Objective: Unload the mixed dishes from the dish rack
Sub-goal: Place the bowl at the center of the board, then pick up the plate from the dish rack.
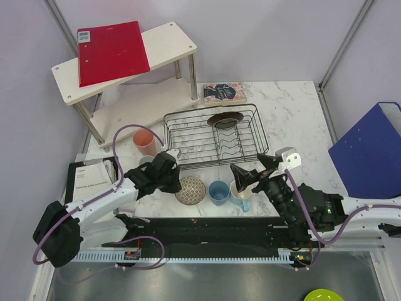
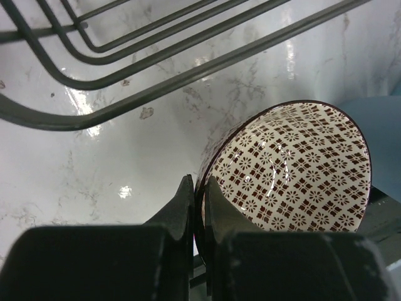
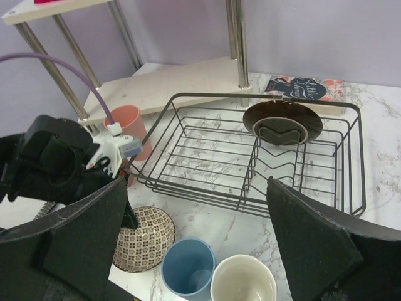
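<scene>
The left gripper (image 2: 199, 188) pinches the rim of the red-speckled bowl (image 2: 288, 169) near the worktop's (image 1: 294, 113) front edge, just outside the dish rack (image 3: 263, 97). The right gripper (image 3: 195, 188) – fingers spread wide – hangs above the blue cup (image 3: 188, 266) and light-blue mug (image 3: 243, 279). The dark plate (image 3: 282, 122) stands at the rack's far side.

The dish rack (image 1: 212, 138) sits toward the table's (image 1: 288, 113) far edge, a dark red-brown plate (image 1: 225, 119) upright inside. Along the near edge stand a red-speckled bowl (image 1: 190, 190), blue cup (image 1: 218, 192) and light-blue mug (image 1: 241, 195); the left gripper (image 1: 177, 182) is at the bowl's left rim.
</scene>
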